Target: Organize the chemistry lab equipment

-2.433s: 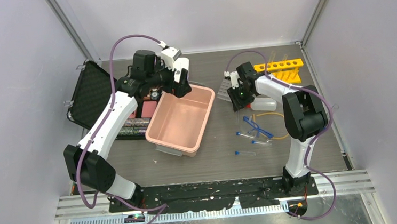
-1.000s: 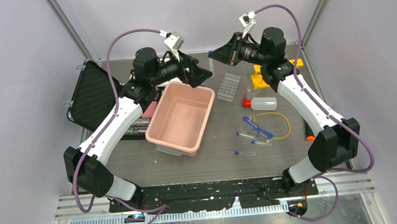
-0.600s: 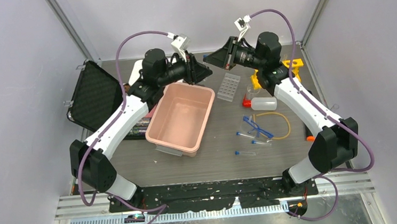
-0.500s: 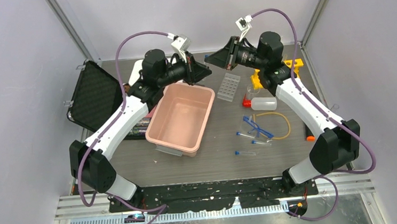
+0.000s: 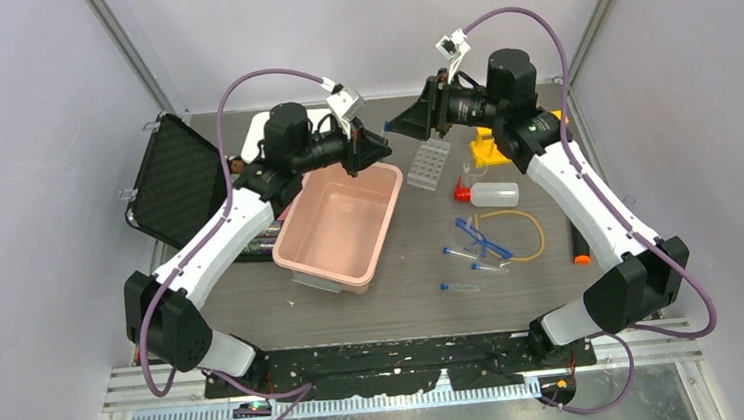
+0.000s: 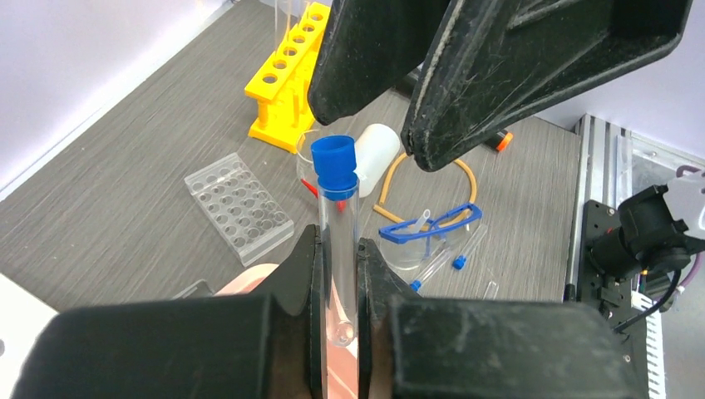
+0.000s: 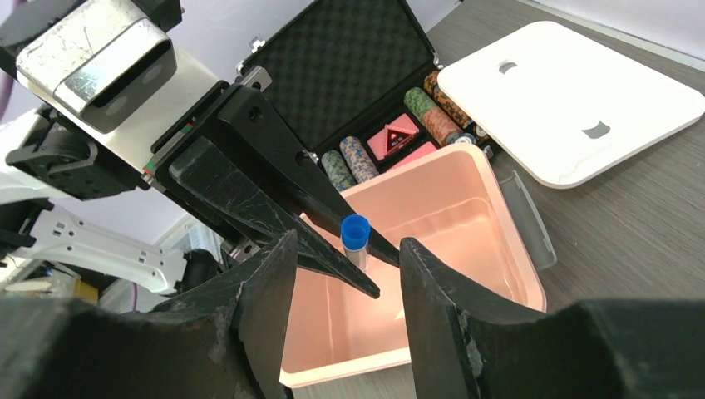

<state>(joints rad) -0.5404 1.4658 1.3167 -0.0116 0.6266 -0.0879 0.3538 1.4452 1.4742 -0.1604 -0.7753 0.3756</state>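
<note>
A clear blue-capped test tube (image 6: pixel 337 208) stands upright between the fingers of my left gripper (image 6: pixel 338 249), which is shut on it above the pink tub's far corner. My right gripper (image 7: pixel 349 245) faces it, jaws open on either side of the blue cap (image 7: pixel 355 231) without touching. From above, the left gripper (image 5: pixel 371 148) and right gripper (image 5: pixel 399 126) meet tip to tip. On the table lie the clear tube tray (image 5: pixel 431 161), yellow tube rack (image 5: pixel 488 145), squeeze bottle (image 5: pixel 492 194), blue safety glasses (image 5: pixel 481 239), yellow tubing (image 5: pixel 527 220) and loose test tubes (image 5: pixel 459 286).
The pink tub (image 5: pixel 341 224) sits mid-table, its white lid (image 7: pixel 574 100) behind it. An open black case (image 5: pixel 177 180) with poker chips (image 7: pixel 349 162) lies at the left. A small orange object (image 5: pixel 580 257) rests near the right edge.
The left gripper has shut on the test tube and the right gripper has opened off it. The right arm has risen a lot and the left has shifted a little, coming tip to tip.
</note>
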